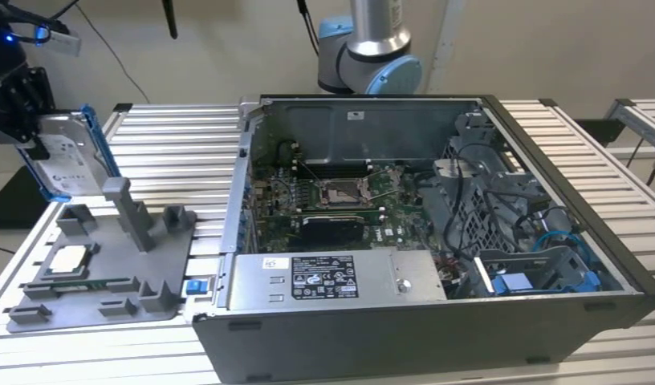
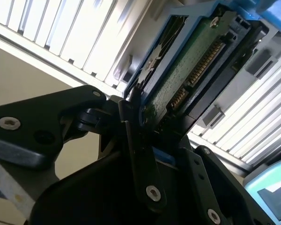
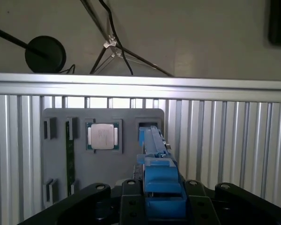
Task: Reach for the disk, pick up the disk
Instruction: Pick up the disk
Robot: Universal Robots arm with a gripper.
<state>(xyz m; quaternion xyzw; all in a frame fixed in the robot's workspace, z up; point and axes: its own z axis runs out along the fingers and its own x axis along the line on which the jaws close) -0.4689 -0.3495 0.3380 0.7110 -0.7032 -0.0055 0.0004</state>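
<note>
Your claw [image 1: 30, 132] is clenched on the disk [image 1: 73, 160], holding it on edge at the exterior view's left, over the back corner of the grey holder [image 1: 161, 269]. You cannot tell whether the disk's lower edge touches the holder. In the second wrist view the black fingers [image 2: 136, 140] pinch the disk's blue-framed edge. Bare tabletop [image 1: 172, 132] lies between the disk and the open computer case [image 1: 339, 337], which stands well apart, and the square chip [image 1: 71, 258] sits in the holder's nearer part.

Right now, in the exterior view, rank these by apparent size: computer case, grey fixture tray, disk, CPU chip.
1. computer case
2. grey fixture tray
3. disk, held above the tray, so its distance from the camera may skew this slightly
4. CPU chip, clearly the smallest
</note>
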